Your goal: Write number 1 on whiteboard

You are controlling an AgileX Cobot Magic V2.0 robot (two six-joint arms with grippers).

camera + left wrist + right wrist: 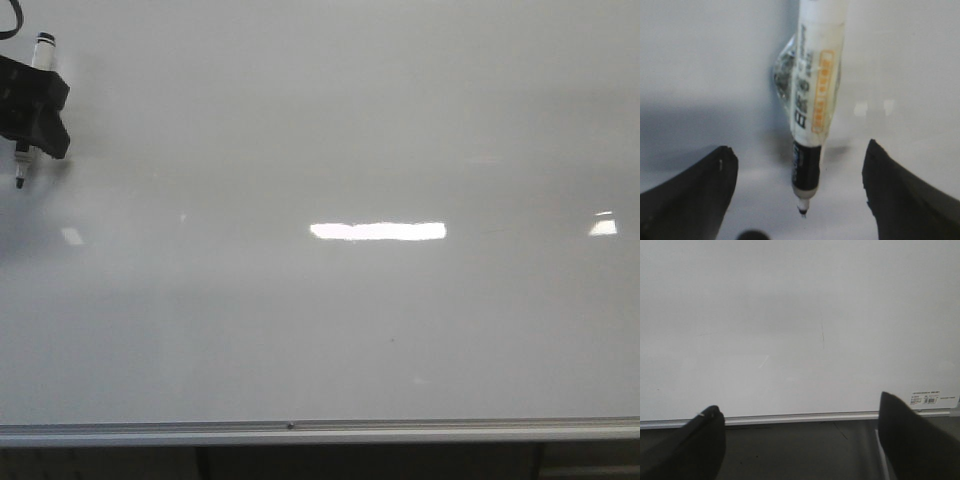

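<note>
The whiteboard fills the front view, with its silver rail along the near edge. A white marker pen with black ends is at the far left. My left gripper is right over it and hides its middle. In the left wrist view the gripper is open, its jaws wide apart on either side of the pen without touching it. My right gripper is open and empty just in front of the rail. A thin faint near-vertical scratch or stray mark shows on the board in the right wrist view.
Bright light reflections lie across the board's middle and right. A small printed label sits at the board's corner by the rail. A dark table surface lies in front of the board.
</note>
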